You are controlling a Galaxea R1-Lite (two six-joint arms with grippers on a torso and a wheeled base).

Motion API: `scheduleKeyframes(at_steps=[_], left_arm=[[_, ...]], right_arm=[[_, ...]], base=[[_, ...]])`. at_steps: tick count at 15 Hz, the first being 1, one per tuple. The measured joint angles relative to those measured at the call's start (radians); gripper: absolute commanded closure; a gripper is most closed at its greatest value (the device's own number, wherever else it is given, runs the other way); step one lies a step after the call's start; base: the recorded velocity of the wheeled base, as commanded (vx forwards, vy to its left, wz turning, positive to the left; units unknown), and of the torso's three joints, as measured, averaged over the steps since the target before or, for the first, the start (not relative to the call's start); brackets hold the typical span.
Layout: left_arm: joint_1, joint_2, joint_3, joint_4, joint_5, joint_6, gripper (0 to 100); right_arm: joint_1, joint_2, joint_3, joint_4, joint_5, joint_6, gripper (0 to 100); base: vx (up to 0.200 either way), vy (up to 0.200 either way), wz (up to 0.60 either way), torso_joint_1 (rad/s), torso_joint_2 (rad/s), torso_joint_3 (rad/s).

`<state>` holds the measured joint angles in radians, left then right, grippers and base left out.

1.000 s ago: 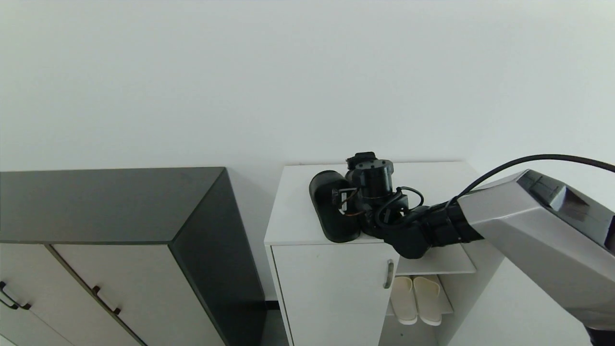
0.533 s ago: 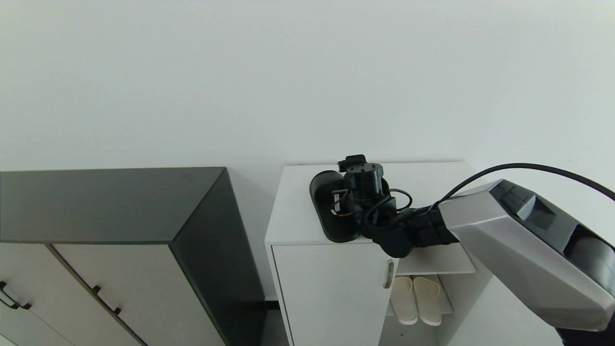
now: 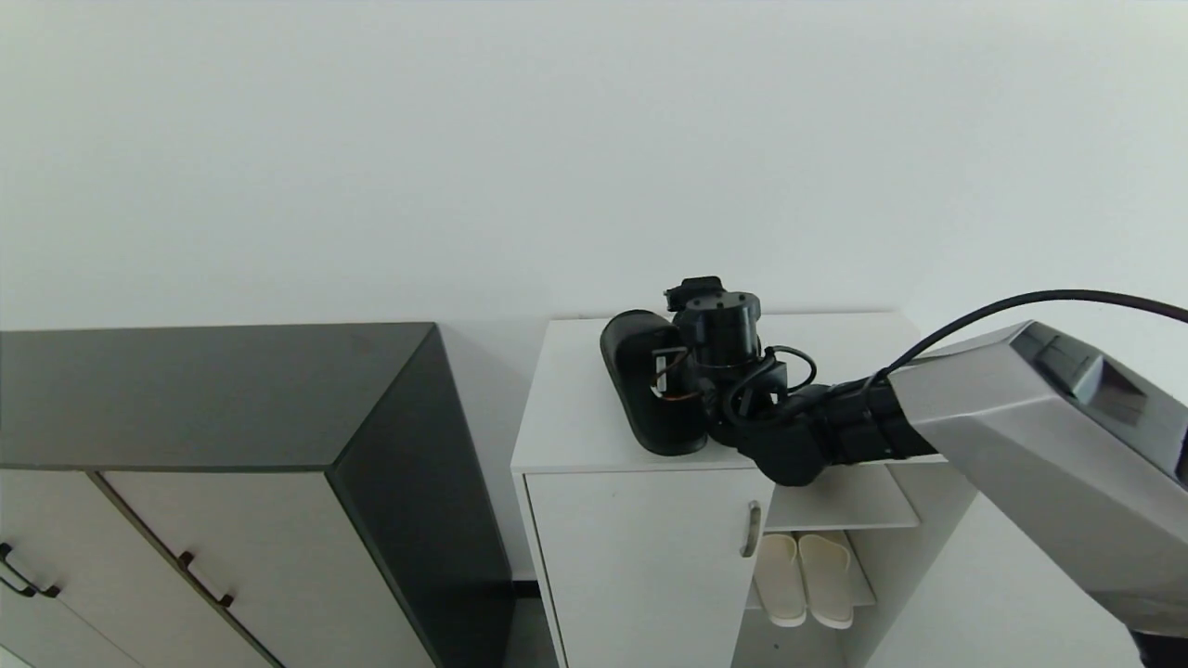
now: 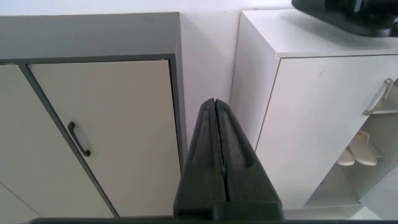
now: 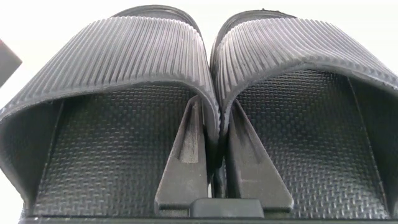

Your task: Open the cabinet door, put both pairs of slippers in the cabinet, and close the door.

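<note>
Item 1. Black ribbed rubber slippers (image 5: 143,62), one pair, side by side at the front of the top of the white cabinet (image 3: 566,408), left of its middle. Whether the soles rest on the top or hang just above it cannot be told from the head view.

Item 2. Right gripper (image 5: 214,118), reaching in from the robot's right. One finger sits inside each slipper, and together they clench the two adjoining inner strap edges.

Item 3. Cream open-toe slippers (image 3: 803,580), one pair, lying side by side on the lower shelf in the open right half of the white cabinet, under a white upper shelf (image 3: 835,501).

Item 4. White cabinet door (image 3: 640,557), flat across the left half of the cabinet. Its curved grey metal handle (image 3: 752,529) is upright at the edge next to the open half.

Item 5. Left gripper (image 4: 216,106), fingers pressed together with nothing between them, held low in front of the gap between the two pieces of furniture.

Item 6. Dark grey-topped sideboard (image 3: 213,390) with pale doors and black bar handles (image 3: 200,575), standing just to the left of the white cabinet.
</note>
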<state>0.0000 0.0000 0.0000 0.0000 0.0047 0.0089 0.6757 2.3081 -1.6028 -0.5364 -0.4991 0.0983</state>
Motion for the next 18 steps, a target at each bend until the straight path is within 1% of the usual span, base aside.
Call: scheduleKeyframes(at_steps=[2, 5, 8, 10, 14, 18], left_arm=[[0.000, 0.000, 0.000, 0.000, 0.000, 0.000, 100], [0.000, 0.000, 0.000, 0.000, 0.001, 0.000, 100], [0.000, 0.000, 0.000, 0.000, 0.000, 0.000, 100], [0.000, 0.000, 0.000, 0.000, -0.001, 0.000, 100], [0.000, 0.000, 0.000, 0.000, -0.002, 0.000, 100], [0.000, 0.000, 0.000, 0.000, -0.002, 0.000, 100]], right_arm=[[0.019, -0.064, 0.088, -0.004, 0.001, 0.002, 100], [0.068, -0.190, 0.297, -0.046, 0.007, 0.008, 100], [0.106, -0.293, 0.535, -0.190, 0.018, 0.012, 100], [0.119, -0.337, 0.635, -0.252, 0.036, 0.017, 100], [0.126, -0.364, 0.668, -0.257, 0.036, 0.017, 100], [0.126, -0.374, 0.674, -0.259, 0.034, 0.017, 100]], base=[[0.000, 0.000, 0.00, 0.000, 0.00, 0.000], [0.000, 0.000, 0.00, 0.000, 0.00, 0.000], [0.000, 0.000, 0.00, 0.000, 0.00, 0.000], [0.000, 0.000, 0.00, 0.000, 0.00, 0.000], [0.000, 0.000, 0.00, 0.000, 0.00, 0.000], [-0.200, 0.000, 0.00, 0.008, 0.01, 0.000]])
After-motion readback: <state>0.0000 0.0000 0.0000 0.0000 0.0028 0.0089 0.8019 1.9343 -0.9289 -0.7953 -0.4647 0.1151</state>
